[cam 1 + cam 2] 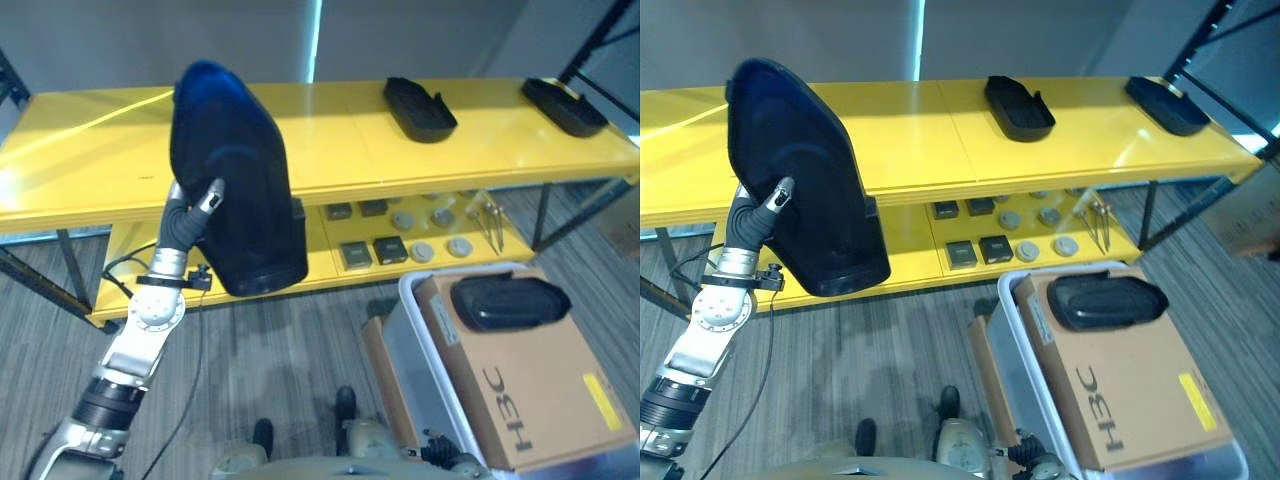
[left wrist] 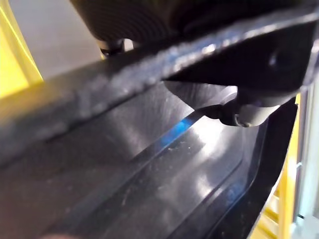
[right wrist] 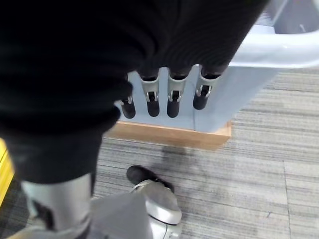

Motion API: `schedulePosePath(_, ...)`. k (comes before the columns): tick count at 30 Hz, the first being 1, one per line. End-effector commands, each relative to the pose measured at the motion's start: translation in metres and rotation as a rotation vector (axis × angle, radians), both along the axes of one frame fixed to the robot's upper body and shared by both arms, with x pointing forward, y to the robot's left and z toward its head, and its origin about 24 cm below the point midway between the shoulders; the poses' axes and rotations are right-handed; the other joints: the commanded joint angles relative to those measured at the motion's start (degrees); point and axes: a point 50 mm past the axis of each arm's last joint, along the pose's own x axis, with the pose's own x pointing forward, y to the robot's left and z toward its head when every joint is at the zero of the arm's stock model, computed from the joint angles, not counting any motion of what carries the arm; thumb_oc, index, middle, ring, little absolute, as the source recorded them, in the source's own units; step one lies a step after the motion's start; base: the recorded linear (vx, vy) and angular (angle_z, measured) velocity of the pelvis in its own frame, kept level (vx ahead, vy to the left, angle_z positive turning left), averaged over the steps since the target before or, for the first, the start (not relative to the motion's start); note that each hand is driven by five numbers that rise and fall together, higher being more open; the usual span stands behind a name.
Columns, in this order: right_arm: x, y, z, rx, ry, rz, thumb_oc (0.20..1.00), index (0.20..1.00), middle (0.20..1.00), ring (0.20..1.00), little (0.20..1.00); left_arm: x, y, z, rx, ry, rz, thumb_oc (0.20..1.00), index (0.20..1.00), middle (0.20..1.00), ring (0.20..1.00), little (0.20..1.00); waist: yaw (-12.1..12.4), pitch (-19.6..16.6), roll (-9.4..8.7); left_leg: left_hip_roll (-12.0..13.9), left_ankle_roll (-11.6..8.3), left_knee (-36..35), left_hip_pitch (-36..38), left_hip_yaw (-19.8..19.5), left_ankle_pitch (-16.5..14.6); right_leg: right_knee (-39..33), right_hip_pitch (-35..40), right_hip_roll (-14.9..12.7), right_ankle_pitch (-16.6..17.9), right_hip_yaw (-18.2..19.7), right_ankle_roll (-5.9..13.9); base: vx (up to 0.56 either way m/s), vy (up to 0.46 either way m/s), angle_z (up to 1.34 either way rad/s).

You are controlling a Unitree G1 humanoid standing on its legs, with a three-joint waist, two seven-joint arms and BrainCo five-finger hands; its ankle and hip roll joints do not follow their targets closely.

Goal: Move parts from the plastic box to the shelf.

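Left eye view, left hand [image 1: 200, 205] fingers curled round big black part [image 1: 235, 180], raised before yellow shelf [image 1: 90, 150], right hand [image 3: 164, 94] fingers relaxed.

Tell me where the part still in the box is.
In the eye views, lower right: a black part lies on the cardboard carton inside the grey plastic box, below the yellow shelf.

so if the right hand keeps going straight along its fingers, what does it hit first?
Most likely the wall of the grey plastic box. In the right wrist view the right hand hangs with fingers relaxed, tips close in front of that wall. Depth is unclear; they may angle down to the floor.
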Motion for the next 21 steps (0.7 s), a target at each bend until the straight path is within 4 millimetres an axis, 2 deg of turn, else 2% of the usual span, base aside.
schedulePosePath(1, -0.007, -0.011, 0.0, -0.047, 0.033, -0.043, 1.0, 1.0, 1.0, 1.0, 1.0, -0.001, -0.016, 0.04, -0.08, -0.198, -0.093, 0.2, 0.2, 0.2, 0.2, 0.2, -0.6, -2.7, 0.71, 1.4, -2.41, 2.0, -0.1, 5.4, -3.6, 3.1, 2.2, -1.0, 0.4, -4.0, 0.55, 0.07, -0.14, 1.12)
schedulePosePath(3, -0.009, -0.012, 0.0, -0.05, 0.029, -0.051, 1.0, 1.0, 1.0, 1.0, 1.0, -0.002, -0.013, 0.035, -0.097, -0.182, -0.072, 0.2, 0.2, 0.2, 0.2, 0.2, -1.0, -3.3, 0.98, 1.8, -2.78, 2.6, 0.1, 5.2, -3.9, 3.2, 3.0, -0.7, 0.1, -4.2, 0.28, 0.14, -0.247, 0.69)
schedulePosePath(5, -0.015, -0.018, 0.001, -0.049, 0.025, -0.133, 1.0, 1.0, 1.0, 1.0, 1.0, -0.005, -0.002, 0.026, -0.124, -0.159, 0.003, 0.2, 0.2, 0.2, 0.2, 0.2, -1.1, -4.0, 1.1, 2.6, -4.58, 11.2, -1.2, 5.2, -5.6, 2.8, 6.1, -0.2, -1.4, -4.7, -0.94, 0.19, -0.368, 0.45)
schedulePosePath(6, -0.016, -0.021, 0.001, -0.06, 0.024, -0.145, 1.0, 1.0, 1.0, 1.0, 1.0, -0.007, 0.003, 0.027, -0.12, -0.169, 0.035, 0.2, 0.2, 0.2, 0.2, 0.2, -1.0, -3.4, 1.36, 2.4, -5.24, 15.5, -2.8, 5.2, -4.7, 3.0, 7.0, 0.1, -1.8, -4.7, -1.66, 0.06, -0.175, 0.08)
schedulePosePath(7, -0.016, -0.021, 0.001, -0.06, 0.024, -0.145, 1.0, 1.0, 1.0, 1.0, 1.0, -0.007, 0.003, 0.027, -0.12, -0.169, 0.035, 0.2, 0.2, 0.2, 0.2, 0.2, -1.1, -3.4, 1.4, 2.4, -5.25, 15.9, -3.0, 5.1, -4.9, 3.0, 7.0, 0.1, -1.8, -4.8, -1.66, 0.04, -0.154, -0.09)
schedulePosePath(8, -0.02, -0.03, 0.003, -0.089, 0.038, -0.151, 1.0, 1.0, 1.0, 1.0, 1.0, -0.009, 0.009, 0.029, -0.101, -0.19, 0.074, 0.2, 0.2, 0.2, 0.2, 0.2, -0.3, -1.7, 1.82, 0.9, -6.41, 22.9, -5.8, 3.5, -3.2, 3.4, 8.6, 0.1, -2.7, -5.2, -2.71, 0.03, -0.123, -0.08)
schedulePosePath(10, -0.022, -0.033, 0.004, -0.103, 0.051, -0.14, 1.0, 1.0, 1.0, 1.0, 1.0, -0.01, 0.012, 0.028, -0.089, -0.191, 0.1, 0.2, 0.2, 0.2, 0.2, 0.2, -0.1, -0.9, 1.9, 0.2, -6.64, 24.3, -6.8, 2.6, -2.7, 3.1, 9.5, 0.0, -2.9, -5.9, -3.1, 0.02, -0.099, 0.05)
schedulePosePath(11, -0.026, -0.033, 0.003, -0.109, 0.072, -0.124, 1.0, 1.0, 1.0, 1.0, 1.0, -0.011, 0.017, 0.027, -0.077, -0.189, 0.129, 0.2, 0.2, 0.2, 0.2, 0.2, -0.1, -0.6, 1.81, 0.9, -6.71, 23.0, -7.4, 3.5, -2.3, 2.8, 10.2, -0.3, -3.1, -6.3, -3.21, 0.1, -0.059, 0.11)
schedulePosePath(12, -0.037, -0.037, 0.003, -0.119, 0.108, -0.132, 1.0, 1.0, 1.0, 1.0, 1.0, -0.012, 0.027, 0.025, -0.037, -0.178, 0.175, 0.2, 0.2, 0.2, 0.2, 0.2, -0.1, -1.0, 2.1, 3.4, -6.72, 17.0, -7.1, 5.4, -2.3, 1.8, 11.1, -0.5, -3.5, -6.9, -3.14, 0.1, -0.062, 0.21)
schedulePosePath(13, -0.038, -0.037, 0.003, -0.119, 0.109, -0.131, 1.0, 1.0, 1.0, 1.0, 1.0, -0.012, 0.027, 0.025, -0.037, -0.177, 0.176, 0.2, 0.2, 0.2, 0.2, 0.2, 0.0, -1.0, 2.04, 3.4, -6.75, 16.5, -6.7, 5.5, -2.1, 1.8, 11.2, -0.5, -3.5, -6.8, -3.16, 0.13, 0.046, 0.28)
schedulePosePath(14, -0.041, -0.041, 0.004, -0.125, 0.103, -0.165, 1.0, 1.0, 1.0, 1.0, 1.0, -0.01, 0.035, 0.023, -0.037, -0.168, 0.23, 0.2, 0.2, 0.2, 0.2, 0.2, -0.7, -1.3, 3.39, 7.2, -7.21, 8.8, -7.1, 7.8, 1.8, 2.2, 11.3, -0.6, -4.5, -7.9, -2.78, 0.08, 0.108, 0.38)
schedulePosePath(15, -0.04, -0.042, 0.004, -0.128, 0.093, -0.18, 1.0, 1.0, 1.0, 1.0, 1.0, -0.007, 0.039, 0.02, -0.034, -0.153, 0.266, 0.2, 0.2, 0.2, 0.2, 0.2, -0.9, -1.3, 4.09, 8.3, -7.56, 6.2, -7.8, 8.3, 4.3, 2.7, 11.3, -0.6, -5.4, -8.1, -2.81, 0.13, 0.136, 0.39)
schedulePosePath(16, -0.038, -0.044, 0.005, -0.134, 0.081, -0.188, 1.0, 1.0, 1.0, 1.0, 1.0, -0.004, 0.041, 0.019, -0.018, -0.151, 0.296, 0.2, 0.2, 0.2, 0.2, 0.2, -0.9, -1.2, 4.66, 8.6, -7.82, 4.4, -8.7, 7.8, 5.8, 3.2, 11.3, -0.5, -6.0, -8.1, -2.69, 0.09, 0.06, 0.4)
schedulePosePath(18, -0.037, -0.044, 0.006, -0.138, 0.076, -0.193, 1.0, 1.0, 1.0, 1.0, 1.0, -0.002, 0.041, 0.021, -0.014, -0.157, 0.304, 0.2, 0.2, 0.2, 0.2, 0.2, -0.7, -1.3, 5.09, 8.5, -7.96, 3.5, -8.3, 6.9, 6.1, 3.7, 11.4, -0.3, -6.6, -7.7, -2.56, 0.1, 0.05, 0.29)
schedulePosePath(19, -0.036, -0.044, 0.006, -0.141, 0.073, -0.198, 1.0, 1.0, 1.0, 1.0, 1.0, -0.003, 0.045, 0.02, -0.009, -0.156, 0.32, 0.2, 0.2, 0.2, 0.2, 0.2, -0.8, -1.5, 5.47, 8.4, -7.46, 3.8, -7.5, 6.6, 4.5, 4.3, 11.6, -0.1, -7.2, -7.1, -2.46, 0.17, 0.107, -0.1)
schedulePosePath(20, -0.038, -0.043, 0.005, -0.14, 0.072, -0.208, 1.0, 1.0, 1.0, 1.0, 1.0, -0.001, 0.048, 0.02, -0.009, -0.148, 0.344, 0.2, 0.2, 0.2, 0.2, 0.2, -1.3, -1.5, 6.05, 8.4, -7.7, 3.5, -6.9, 7.5, 4.8, 4.2, 12.3, 0.0, -7.2, -7.1, -2.2, 0.25, 0.185, -0.41)
schedulePosePath(21, -0.039, -0.045, 0.006, -0.153, 0.069, -0.242, 1.0, 1.0, 1.0, 1.0, 1.0, 0.004, 0.049, 0.016, 0.0, -0.122, 0.365, 0.2, 0.2, 0.2, 0.2, 0.2, -2.0, -2.3, 6.21, 8.0, -7.34, 2.3, -5.5, 9.2, 4.0, 3.3, 13.5, -1.3, -7.0, -7.0, -1.6, 0.25, 0.217, -0.33)
